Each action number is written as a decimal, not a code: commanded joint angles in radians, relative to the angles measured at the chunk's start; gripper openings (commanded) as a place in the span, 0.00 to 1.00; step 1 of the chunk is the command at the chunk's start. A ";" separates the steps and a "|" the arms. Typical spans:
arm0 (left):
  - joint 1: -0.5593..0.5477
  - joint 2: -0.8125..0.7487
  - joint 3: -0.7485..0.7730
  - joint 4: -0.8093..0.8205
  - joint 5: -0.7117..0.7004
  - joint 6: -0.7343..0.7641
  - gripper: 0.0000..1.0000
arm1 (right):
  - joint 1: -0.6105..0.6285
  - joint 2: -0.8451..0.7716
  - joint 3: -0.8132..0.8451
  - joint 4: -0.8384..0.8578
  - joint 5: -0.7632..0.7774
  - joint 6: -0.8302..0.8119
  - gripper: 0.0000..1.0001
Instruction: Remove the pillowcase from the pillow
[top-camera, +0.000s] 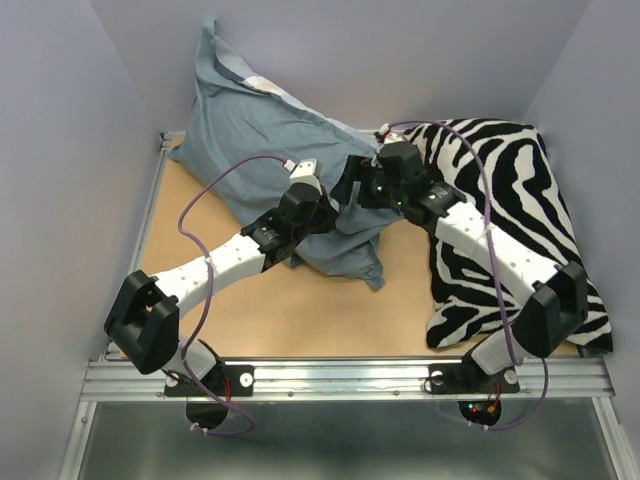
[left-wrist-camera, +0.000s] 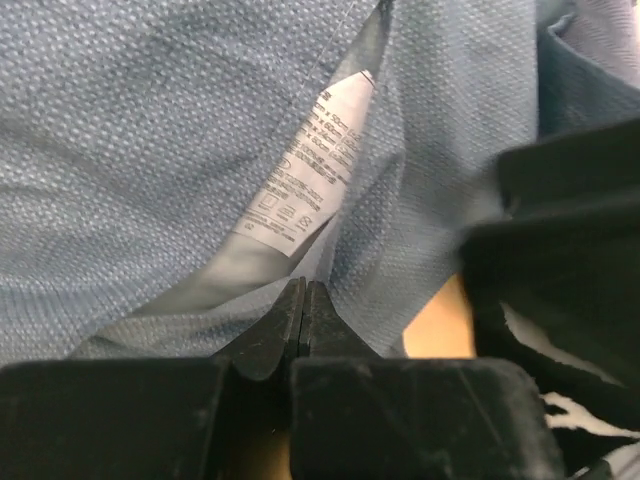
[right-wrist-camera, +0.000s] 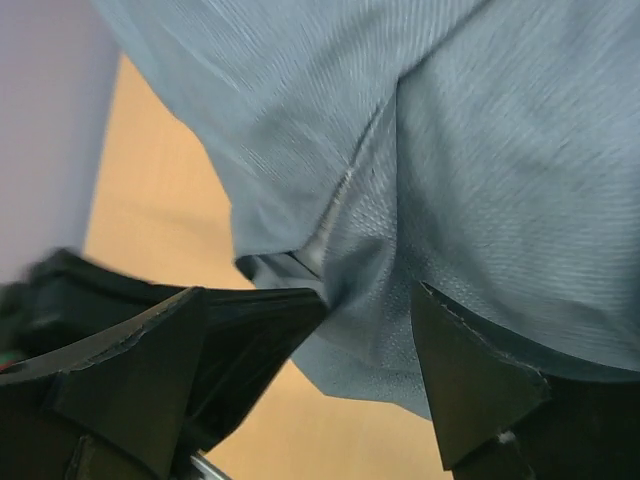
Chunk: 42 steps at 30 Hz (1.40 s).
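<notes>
The pillowcase (top-camera: 250, 130) lies plain dull blue side out, bulging, propped against the back wall. The white pillow is hidden inside it; a pale patch (top-camera: 266, 86) shows at its top edge, and I cannot tell what it is. My left gripper (top-camera: 308, 182) is at the sack's lower right part. In the left wrist view the left gripper (left-wrist-camera: 303, 288) is shut, pinching a fold of the pillowcase (left-wrist-camera: 150, 150) by a white care label (left-wrist-camera: 310, 170). My right gripper (top-camera: 358, 190) is close beside it. In the right wrist view the right gripper (right-wrist-camera: 372, 295) is open around a hanging fold of the pillowcase (right-wrist-camera: 500, 150).
A black-and-white zebra-print cushion (top-camera: 520, 200) covers the right side of the wooden table (top-camera: 290, 310), under the right arm. Grey walls close in the left, back and right. A metal rail (top-camera: 340, 378) runs along the near edge.
</notes>
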 joint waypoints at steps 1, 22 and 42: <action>0.004 -0.092 -0.032 0.037 -0.031 -0.043 0.00 | 0.036 0.079 -0.082 0.035 0.131 0.028 0.87; -0.044 0.064 0.201 -0.083 -0.098 0.100 0.52 | 0.036 -0.090 -0.384 0.056 0.302 0.111 0.13; -0.074 0.310 0.399 -0.258 -0.410 0.134 0.80 | -0.077 -0.251 -0.548 0.048 0.250 0.093 0.09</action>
